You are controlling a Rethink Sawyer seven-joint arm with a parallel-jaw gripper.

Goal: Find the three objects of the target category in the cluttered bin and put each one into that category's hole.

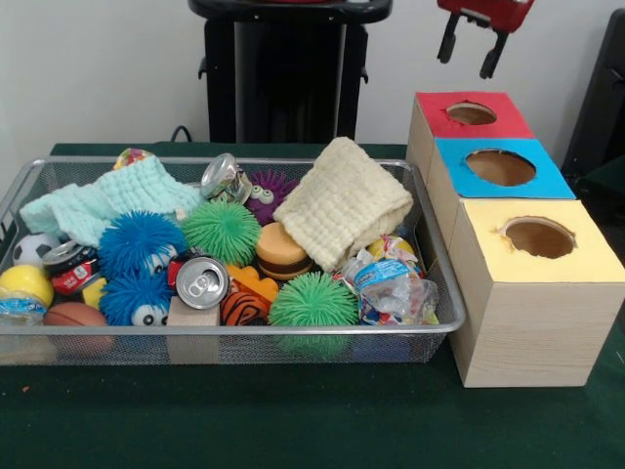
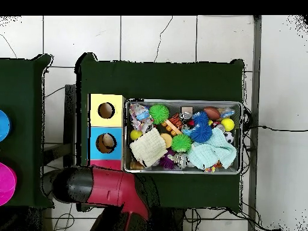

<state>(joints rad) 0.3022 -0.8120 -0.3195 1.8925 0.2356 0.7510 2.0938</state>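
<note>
My gripper [image 1: 471,51] hangs open and empty at the top right, just above the red box [image 1: 439,119] and its hole [image 1: 472,113]. The blue box [image 1: 459,174] and yellow box [image 1: 576,262] continue the row toward the front. Left of them, the wire bin [image 1: 234,334] holds two green spiky balls [image 1: 221,232] [image 1: 312,300], two blue ones with eyes [image 1: 140,241], a purple one [image 1: 271,189], a soda can [image 1: 202,281], a crushed can [image 1: 225,177] and a crumpled bottle [image 1: 391,283]. In the overhead view my arm [image 2: 108,186] covers most of the red box.
A cream cloth [image 1: 342,200] and a mint cloth [image 1: 117,200] lie over the bin's back half. A toy burger [image 1: 281,250], soccer ball [image 1: 34,247], yellow ball [image 1: 24,283] and basketball [image 1: 73,315] sit among the clutter. A brownish thing shows in the blue box's hole [image 2: 106,142].
</note>
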